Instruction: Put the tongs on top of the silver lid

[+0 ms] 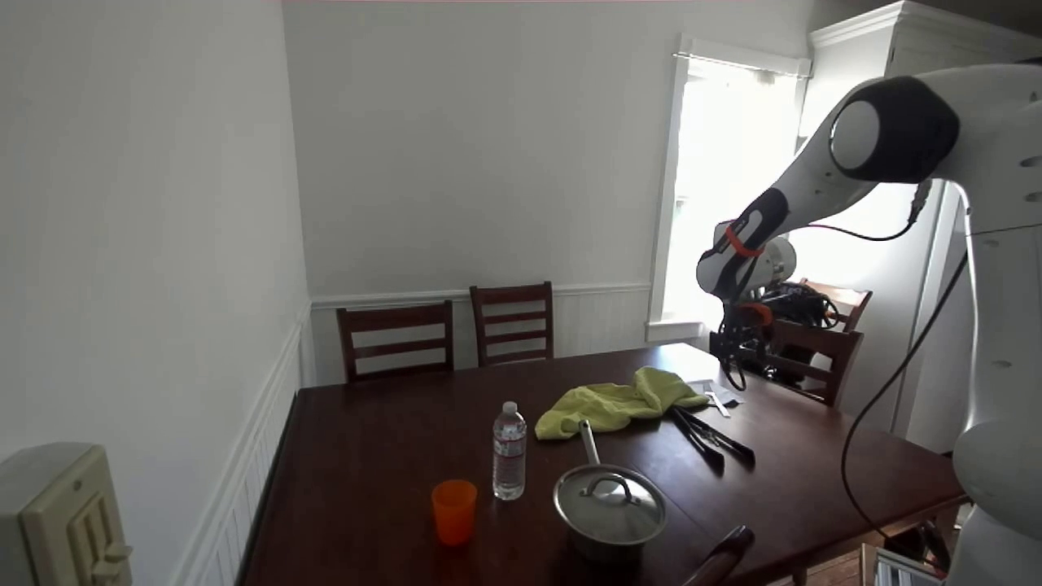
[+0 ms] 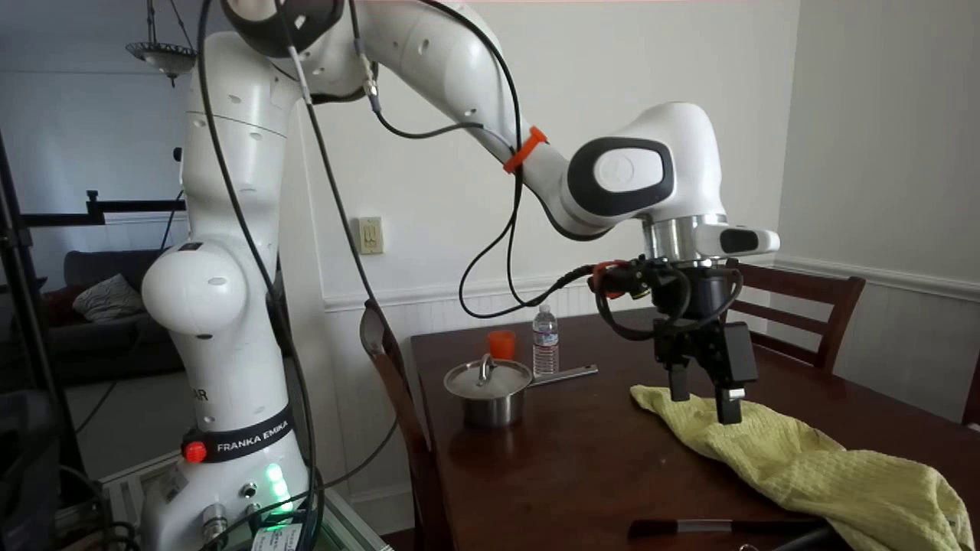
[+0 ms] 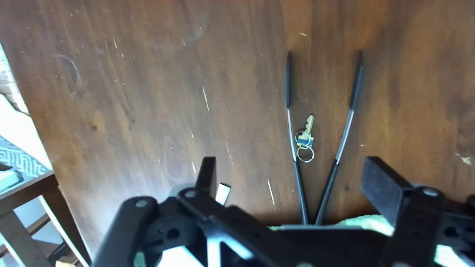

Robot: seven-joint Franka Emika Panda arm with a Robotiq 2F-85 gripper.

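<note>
The tongs, black with silver middle sections, lie spread on the table; they also show in both exterior views. Their joined end is hidden behind my gripper in the wrist view and meets the towel in an exterior view. The silver lid with a loop handle sits on a pot; it also shows in an exterior view. My gripper is open and empty, pointing down above the table and away from the lid. In the wrist view the tongs lie below, between its fingers.
A yellow-green towel lies beside the tongs. A key with rings lies between the tongs' legs. A water bottle and an orange cup stand near the pot. A white item lies near the towel. Chairs surround the table.
</note>
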